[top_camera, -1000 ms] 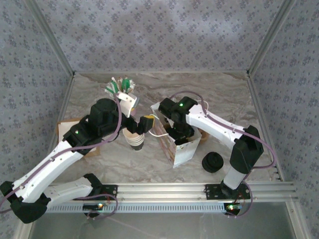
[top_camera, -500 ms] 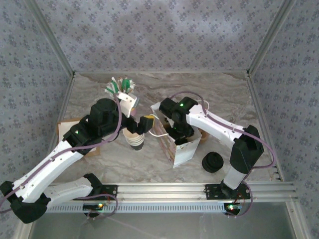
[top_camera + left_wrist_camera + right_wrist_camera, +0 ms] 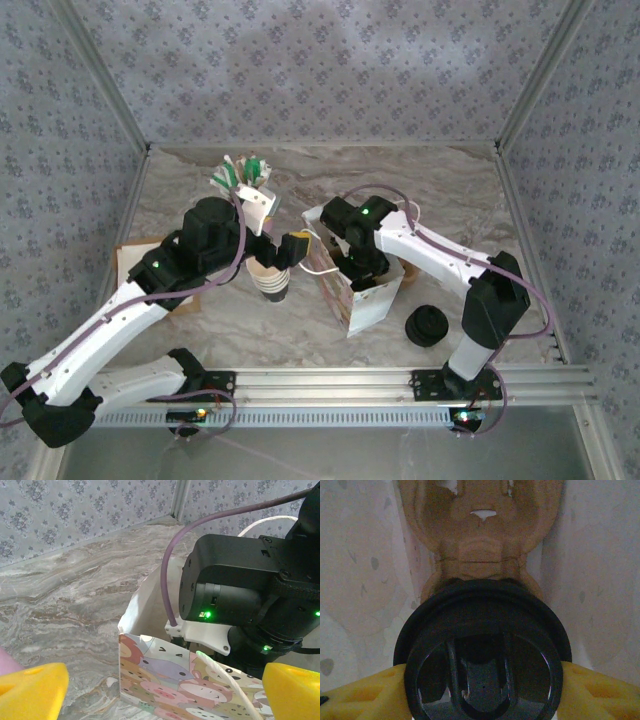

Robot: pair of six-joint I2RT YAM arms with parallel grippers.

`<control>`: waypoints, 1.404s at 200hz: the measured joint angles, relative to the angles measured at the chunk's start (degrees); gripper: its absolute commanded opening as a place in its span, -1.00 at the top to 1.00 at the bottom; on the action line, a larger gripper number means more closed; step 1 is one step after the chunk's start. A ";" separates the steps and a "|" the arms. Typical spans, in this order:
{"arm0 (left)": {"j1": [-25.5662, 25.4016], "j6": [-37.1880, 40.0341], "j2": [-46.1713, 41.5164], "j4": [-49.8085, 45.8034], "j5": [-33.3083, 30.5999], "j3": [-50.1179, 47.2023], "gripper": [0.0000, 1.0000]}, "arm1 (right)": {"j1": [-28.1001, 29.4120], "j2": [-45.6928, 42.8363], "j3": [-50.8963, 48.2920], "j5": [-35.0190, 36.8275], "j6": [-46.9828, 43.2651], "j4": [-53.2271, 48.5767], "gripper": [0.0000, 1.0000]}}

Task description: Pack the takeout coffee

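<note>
While the right gripper (image 3: 480,692) is clasping the takeout coffee (image 3: 482,655) upright inside the paper bag (image 3: 165,680), probably aiming it at the cardboard carrier (image 3: 482,535) below, the left gripper (image 3: 161,692) is hovering wide open and empty beside the bag.

Pretty much no difference, honestly: the right arm's wrist block (image 3: 345,215), the chunk with the green light hanging over the cartoon-print paper bag (image 3: 368,310), has stayed put compared with a second ago. The black end of that arm carrying the right pincer (image 3: 480,685) down inside the bag now sits just where it did in the overhead picture. The purple cable loop (image 3: 385,192) over the wrist has stayed practically still too.
</note>
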 measured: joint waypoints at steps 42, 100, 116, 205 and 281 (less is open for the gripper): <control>0.00 0.02 0.09 0.00 0.00 0.00 -0.99 | 0.00 -0.04 -0.11 -0.02 -0.15 0.11 -0.28; 0.00 0.20 0.37 0.00 0.02 0.00 -0.99 | 0.00 -0.63 -1.20 0.02 -0.20 1.38 -0.28; 0.00 0.20 0.37 0.00 0.02 0.00 -0.99 | 0.00 -1.01 -1.81 0.00 -0.20 1.97 -0.28; 0.00 0.59 1.44 0.02 0.20 0.46 -0.99 | 0.02 -1.29 -2.19 0.02 -0.20 2.49 -0.29; 0.00 0.59 1.44 0.02 0.17 0.48 -0.99 | 0.07 -1.33 -2.58 0.04 -0.17 3.08 -0.32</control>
